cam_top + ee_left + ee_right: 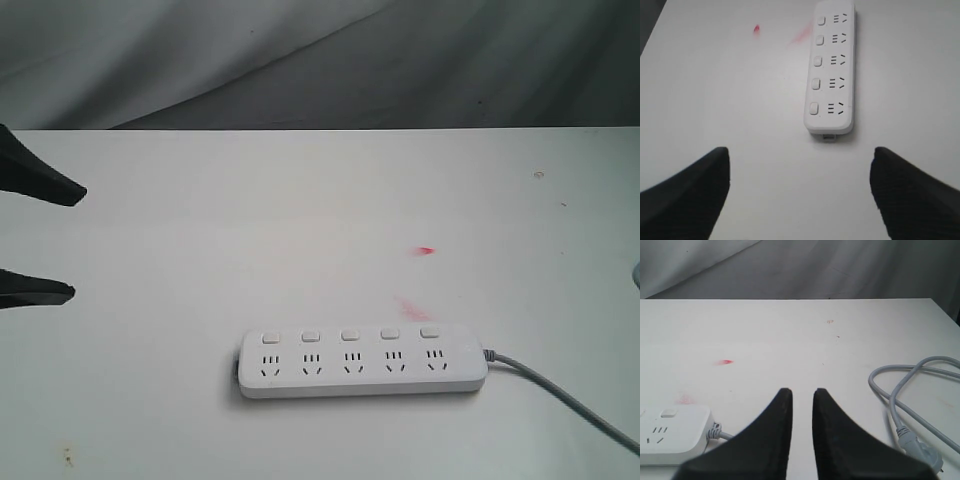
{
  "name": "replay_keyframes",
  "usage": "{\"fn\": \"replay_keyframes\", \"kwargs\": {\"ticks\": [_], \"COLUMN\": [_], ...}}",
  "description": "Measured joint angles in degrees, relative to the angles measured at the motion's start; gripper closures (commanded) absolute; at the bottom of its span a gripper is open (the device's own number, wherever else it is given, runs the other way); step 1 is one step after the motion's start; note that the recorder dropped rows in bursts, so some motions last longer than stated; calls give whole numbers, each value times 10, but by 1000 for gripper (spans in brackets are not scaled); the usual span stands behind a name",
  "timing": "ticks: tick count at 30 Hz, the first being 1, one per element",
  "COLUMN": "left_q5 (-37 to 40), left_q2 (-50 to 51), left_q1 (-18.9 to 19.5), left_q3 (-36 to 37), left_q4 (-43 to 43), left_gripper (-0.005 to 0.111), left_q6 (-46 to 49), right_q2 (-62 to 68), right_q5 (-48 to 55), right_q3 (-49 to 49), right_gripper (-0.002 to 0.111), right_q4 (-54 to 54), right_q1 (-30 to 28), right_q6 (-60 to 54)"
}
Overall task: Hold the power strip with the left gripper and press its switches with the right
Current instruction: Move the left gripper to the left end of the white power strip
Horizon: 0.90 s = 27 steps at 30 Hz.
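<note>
**Power strip [363,362] untouched: holding and pressing both still to do**

It lies flat on the white counter [300,200], its grey cord [560,395] trailing right. The left claw [801,155] is spread wide, short of the strip. The right claw [803,391] has its fingers nearly together, gripping nothing. No claw touches the switches [350,335].

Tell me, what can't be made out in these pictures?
Switches: on or off, too small in every view.
Cord: runs off the exterior view's edge; its plug shows only from the right wrist.
Power strip: mostly cut off by the right wrist view's edge.
Left arm: cut off by the exterior view's edge behind its jaws.
</note>
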Motion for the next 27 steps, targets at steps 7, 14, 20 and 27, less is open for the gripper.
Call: {"fn": "replay_keyframes", "kwargs": {"ticks": [7, 14, 20, 27], "left_q5": [2, 2, -1, -52], "left_q2": [53, 160, 221, 277], "left_q1": [-12, -85, -129, -167], "left_q3": [0, 0, -1, -1], "left_q4": [14, 36, 11, -33], "left_gripper": [33, 33, 33, 33], "left_q6": [20, 75, 85, 85], "right_q2": [0, 0, 0, 0], "right_q5": [0, 0, 0, 0], "right_q3": [0, 0, 0, 0], "right_gripper": [94, 94, 94, 94], "right_q4": [0, 0, 0, 0], "right_q1": [0, 0, 0, 0], "right_q6": [0, 0, 0, 0]}}
